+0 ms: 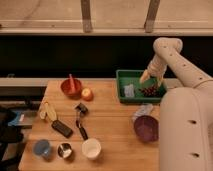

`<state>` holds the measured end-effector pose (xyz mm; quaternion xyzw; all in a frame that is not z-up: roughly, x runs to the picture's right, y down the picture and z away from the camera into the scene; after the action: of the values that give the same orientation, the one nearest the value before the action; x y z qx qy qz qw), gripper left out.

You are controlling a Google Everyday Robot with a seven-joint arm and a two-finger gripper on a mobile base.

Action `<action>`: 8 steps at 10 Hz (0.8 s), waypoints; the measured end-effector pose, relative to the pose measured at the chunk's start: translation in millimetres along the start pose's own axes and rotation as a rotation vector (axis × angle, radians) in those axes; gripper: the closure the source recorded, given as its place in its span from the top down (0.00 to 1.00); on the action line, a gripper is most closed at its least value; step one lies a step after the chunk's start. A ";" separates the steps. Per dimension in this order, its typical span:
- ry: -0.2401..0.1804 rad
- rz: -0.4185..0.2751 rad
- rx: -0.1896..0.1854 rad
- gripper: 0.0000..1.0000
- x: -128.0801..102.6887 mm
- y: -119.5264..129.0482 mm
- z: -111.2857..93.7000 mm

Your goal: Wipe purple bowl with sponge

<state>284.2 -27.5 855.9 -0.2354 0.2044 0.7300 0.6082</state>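
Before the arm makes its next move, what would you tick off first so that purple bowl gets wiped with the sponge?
1. Found the sponge: ok, it lies in the left part of the green tray.
2. The gripper over the sponge: not ok, it hangs above the tray's right side, over a dark red clump.
3. Jaws open and empty: ok.
4. Clear view of the purple bowl: not ok, the robot's body hides its right edge.
5. Bowl free of the grey cloth behind it: cannot tell.
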 end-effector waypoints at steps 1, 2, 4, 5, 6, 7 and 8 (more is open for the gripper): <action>-0.020 -0.044 -0.017 0.70 11.6 13.8 5.8; -0.033 -0.072 -0.028 0.70 16.9 19.8 8.9; -0.053 -0.109 -0.047 0.70 25.1 27.1 11.6; -0.055 -0.112 -0.049 0.70 25.0 28.4 11.0; -0.054 -0.115 -0.049 0.70 24.7 30.5 11.5; -0.054 -0.115 -0.048 0.70 24.3 31.1 11.6; -0.057 -0.119 -0.045 0.70 24.7 31.1 14.0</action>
<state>248.6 -5.2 852.9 -0.2399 0.1561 0.7032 0.6508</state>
